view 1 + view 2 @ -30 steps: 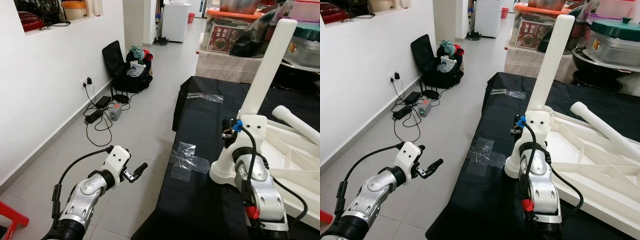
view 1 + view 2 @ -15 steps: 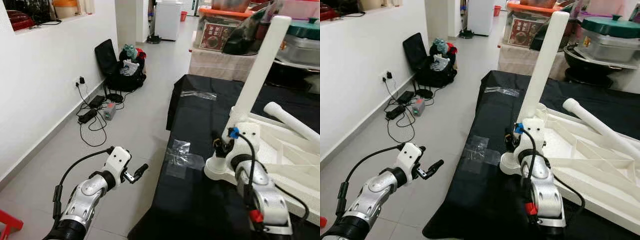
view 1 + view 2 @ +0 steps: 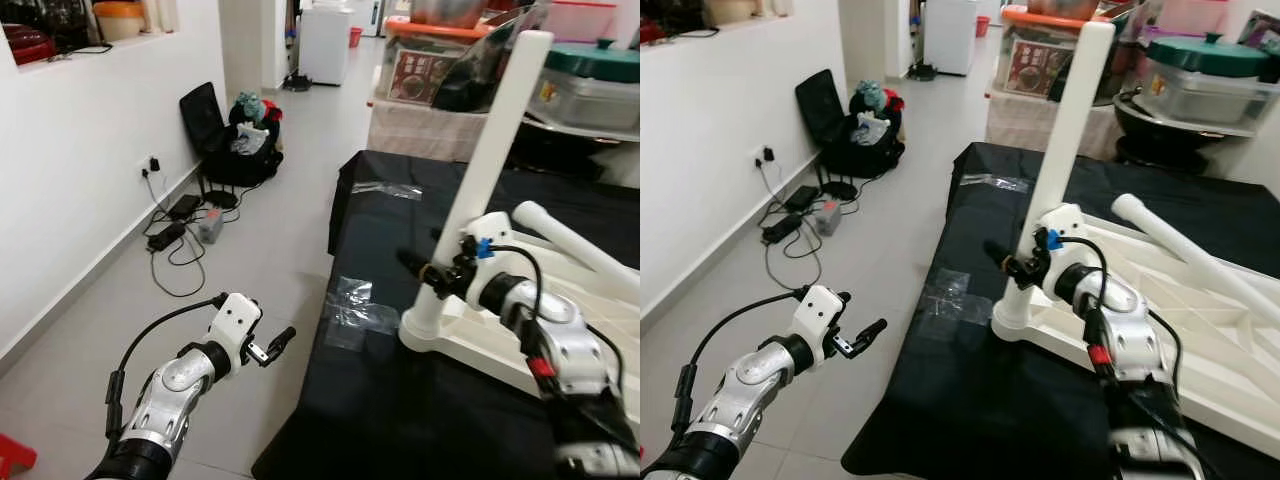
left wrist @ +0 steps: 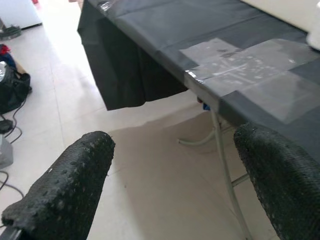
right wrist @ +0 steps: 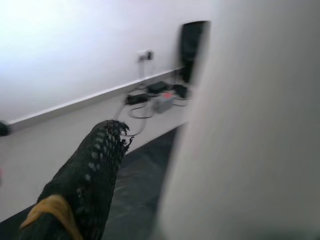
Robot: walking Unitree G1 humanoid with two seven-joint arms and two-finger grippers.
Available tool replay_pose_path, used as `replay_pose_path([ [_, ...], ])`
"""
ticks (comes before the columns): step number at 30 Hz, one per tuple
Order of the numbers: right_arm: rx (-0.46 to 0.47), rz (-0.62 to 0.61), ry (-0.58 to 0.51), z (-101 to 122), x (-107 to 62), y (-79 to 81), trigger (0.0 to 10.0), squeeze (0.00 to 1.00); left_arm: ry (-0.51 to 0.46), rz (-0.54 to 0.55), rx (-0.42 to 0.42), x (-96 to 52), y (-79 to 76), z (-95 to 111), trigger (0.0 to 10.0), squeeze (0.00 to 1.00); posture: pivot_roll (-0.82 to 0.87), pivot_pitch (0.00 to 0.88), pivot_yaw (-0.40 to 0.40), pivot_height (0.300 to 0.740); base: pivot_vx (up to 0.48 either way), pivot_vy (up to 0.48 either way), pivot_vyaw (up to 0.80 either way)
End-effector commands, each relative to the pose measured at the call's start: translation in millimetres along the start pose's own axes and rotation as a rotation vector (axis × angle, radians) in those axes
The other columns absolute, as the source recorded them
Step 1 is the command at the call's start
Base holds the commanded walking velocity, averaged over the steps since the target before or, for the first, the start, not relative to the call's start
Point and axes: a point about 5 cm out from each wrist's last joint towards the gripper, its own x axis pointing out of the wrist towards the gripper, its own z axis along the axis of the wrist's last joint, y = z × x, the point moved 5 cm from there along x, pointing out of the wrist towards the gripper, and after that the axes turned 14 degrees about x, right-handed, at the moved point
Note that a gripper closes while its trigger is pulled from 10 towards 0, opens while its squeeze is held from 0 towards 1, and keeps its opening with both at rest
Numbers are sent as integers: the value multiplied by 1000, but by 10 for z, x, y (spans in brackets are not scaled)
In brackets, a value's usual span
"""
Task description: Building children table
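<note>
Right pincer point(image 3: 1005, 262) had swung from in front of the upright white leg point(image 3: 1065, 135) to its 3 o'clock side; grip state unclear. Upturned tabletop point(image 3: 1200, 330) lay on the black-draped surface point(image 3: 970, 400). Leg probably seated, judged only. Left pincer point(image 3: 272, 345) open, idle at 8 o'clock over the floor point(image 3: 270, 240).

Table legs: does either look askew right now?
Yes. One white leg stands upright in its corner socket, at the right gripper, while a second leg lies slanted across the upturned tabletop, unfitted.
</note>
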Motion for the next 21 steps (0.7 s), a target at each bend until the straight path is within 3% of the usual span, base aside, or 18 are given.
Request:
replay_pose_path([
  [1,17,74,46,-107,110,61,10000,0,-1,-6,21,-4,15,9,10000,0,95,0,-98,740,0,0,0],
  [11,60,232,33,-50,225,160,9725,0,3,1,28,-36,45,-5,10000,0,116,0,-108,740,0,0,0],
  [13,50,248,26,-12,250,155,7608,0,2,0,28,-34,30,-3,10000,0,118,0,-110,740,0,0,0],
  [14,47,239,8,19,270,143,2863,0,2,0,26,-33,25,-2,10000,0,117,0,-112,740,0,0,0],
  [16,46,235,-6,39,286,130,2863,0,1,0,25,-32,22,0,10000,0,117,0,-112,740,0,0,0],
  [17,45,234,-13,45,293,124,0,0,1,0,24,-32,20,1,10000,0,116,0,-112,740,0,0,0],
  [21,49,229,-31,56,297,108,0,0,1,0,24,-34,16,0,10000,0,113,0,-112,740,0,0,0],
])
